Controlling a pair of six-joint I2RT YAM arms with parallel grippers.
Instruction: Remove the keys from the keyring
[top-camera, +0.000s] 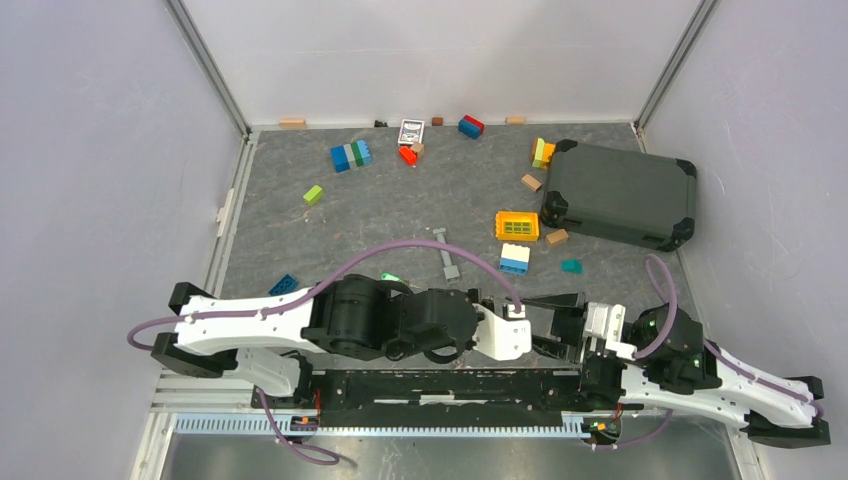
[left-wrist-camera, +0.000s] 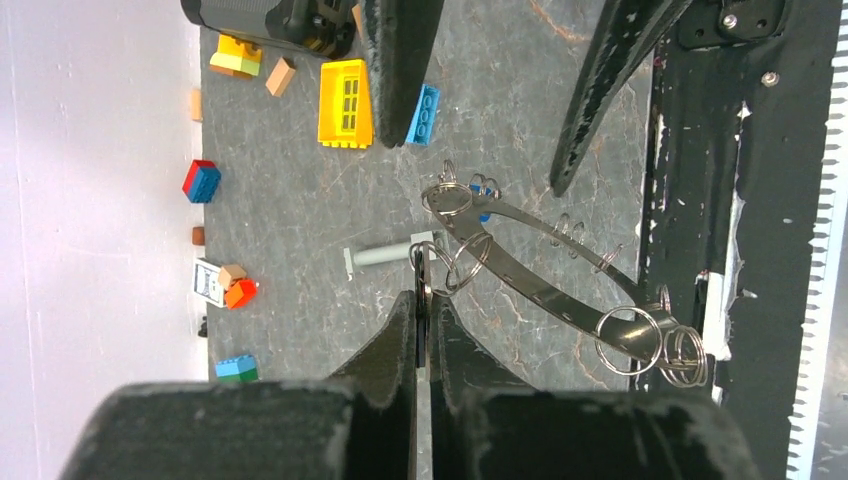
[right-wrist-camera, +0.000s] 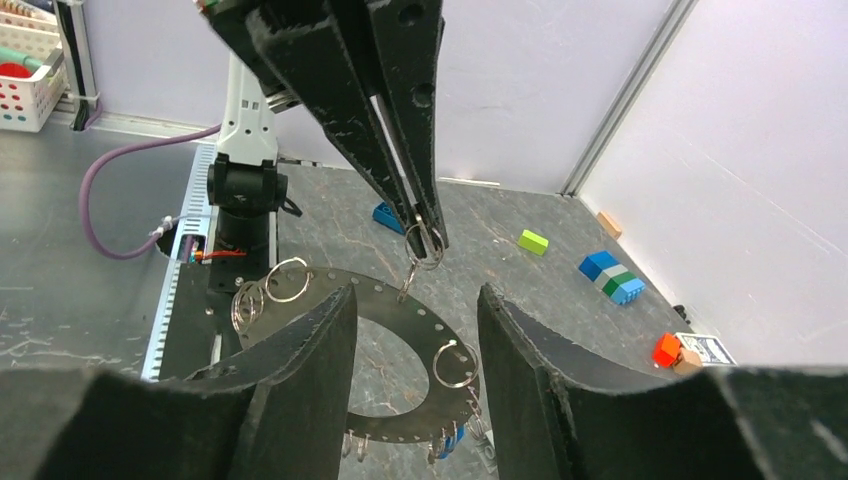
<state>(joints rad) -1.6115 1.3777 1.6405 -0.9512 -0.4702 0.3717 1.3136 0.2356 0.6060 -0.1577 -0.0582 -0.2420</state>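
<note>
Table (top-camera: 300, 220), risk: a freed key would probably land on the mottled grey slab or in the black base rail along the bottom of the top view. It would be hard to find there.
Perforated plate (right-wrist-camera: 385, 310), risk: only the clamped keyring is holding it. Any pull on the clamped ring would likely drag the whole plate instead of releasing a key.
Right hand (right-wrist-camera: 415, 300), state and risk: the fingers are apart, one on each side of the plate's near edge at lower centre. If it closes off-target, it could trap a neighbouring ring.
Left hand (left-wrist-camera: 422, 298), state and risk: the fingers are pressed together on the keyring. The tips are narrow, so the wire could twist out sideways.
Keyring (right-wrist-camera: 424, 244), location: at centre of the right wrist view, just above the plate's far edge, between the left fingertips. A thin silver piece hangs from it toward the plate, and I cannot tell whether it is a key or a link.
Keys (right-wrist-camera: 446, 440), location: small silver pieces hang at the plate's lower edge, one with a blue part. They are too small to confirm as keys.
Plate, material: a dark, flat, rigid ring-shaped sheet with holes around its band.
Hands, material: matte black tapered fingers with scuffed surfaces.
Rings, material: thin, bright coiled wire that is springy and slippery.
</note>
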